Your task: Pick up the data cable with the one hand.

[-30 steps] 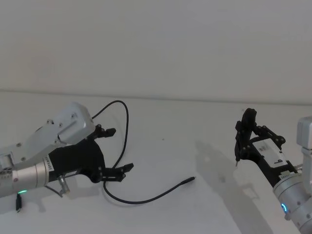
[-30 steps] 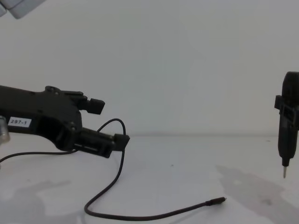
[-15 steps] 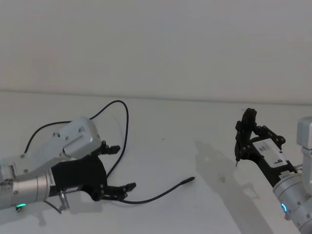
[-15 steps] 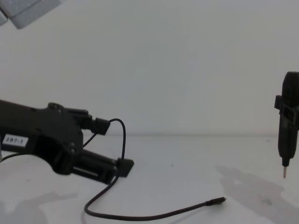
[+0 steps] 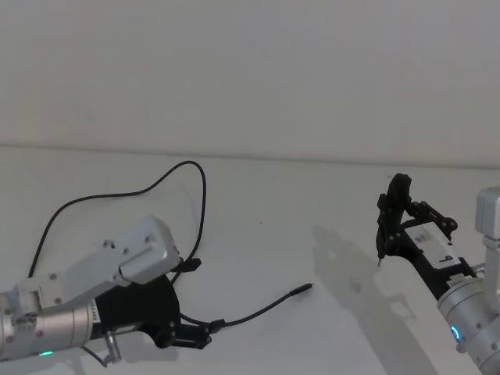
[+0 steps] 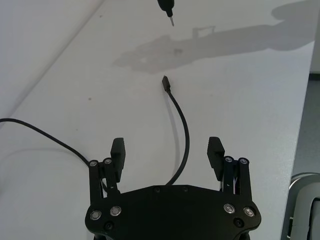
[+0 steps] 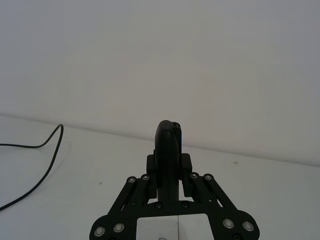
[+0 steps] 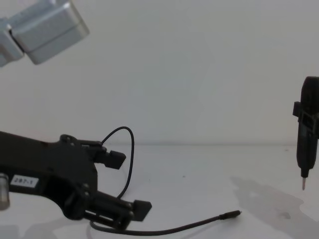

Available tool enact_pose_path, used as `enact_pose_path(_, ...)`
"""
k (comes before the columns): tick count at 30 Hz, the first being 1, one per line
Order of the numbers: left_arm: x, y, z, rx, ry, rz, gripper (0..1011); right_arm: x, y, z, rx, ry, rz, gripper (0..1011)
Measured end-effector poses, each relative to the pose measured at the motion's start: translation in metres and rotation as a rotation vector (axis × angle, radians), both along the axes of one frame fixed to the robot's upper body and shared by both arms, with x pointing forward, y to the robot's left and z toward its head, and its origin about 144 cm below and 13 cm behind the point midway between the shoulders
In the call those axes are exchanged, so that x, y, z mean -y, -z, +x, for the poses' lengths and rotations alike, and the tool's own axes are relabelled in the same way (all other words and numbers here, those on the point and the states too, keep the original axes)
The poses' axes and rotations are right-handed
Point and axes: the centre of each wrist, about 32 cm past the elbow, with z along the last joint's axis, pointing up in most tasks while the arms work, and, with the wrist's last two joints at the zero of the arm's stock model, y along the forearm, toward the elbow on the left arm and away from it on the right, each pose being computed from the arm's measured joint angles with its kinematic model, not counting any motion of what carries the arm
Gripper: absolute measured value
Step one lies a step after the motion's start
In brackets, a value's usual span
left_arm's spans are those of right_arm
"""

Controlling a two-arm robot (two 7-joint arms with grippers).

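Note:
The data cable (image 5: 205, 187) is a thin black line looping across the white table, and its slim plug (image 5: 303, 290) points toward the right arm. My left gripper (image 5: 199, 298), black with a white label, hangs low over the table and is open. In the left wrist view the cable (image 6: 187, 142) passes between its two fingers (image 6: 118, 146), apart from both, with the plug (image 6: 165, 83) farther ahead. From the chest view, the left gripper (image 8: 130, 184) is over the cable (image 8: 131, 149). My right gripper (image 5: 397, 228) holds still at the right, shut on a narrow black tool (image 7: 169, 145) with a pin tip.
The table (image 5: 258, 203) is plain white with a white wall behind it. The pin-tipped tool (image 8: 308, 134) hangs above the table at the right. In the left wrist view the table's edge (image 6: 306, 95) runs past the plug. Open surface lies between the two arms.
My left gripper has dropped lower and moved nearer along the cable, so its open fingers are now over the cable, still a hand's breadth above the table. The right arm has not moved.

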Motion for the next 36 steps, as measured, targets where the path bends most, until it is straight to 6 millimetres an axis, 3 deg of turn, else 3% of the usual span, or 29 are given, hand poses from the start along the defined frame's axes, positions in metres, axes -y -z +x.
enact_pose_path(36,0.048,0.032,0.01,0.023,-0.05,0.086,1001,0.0,0.0,0.0,0.0,0.0,0.0,268)
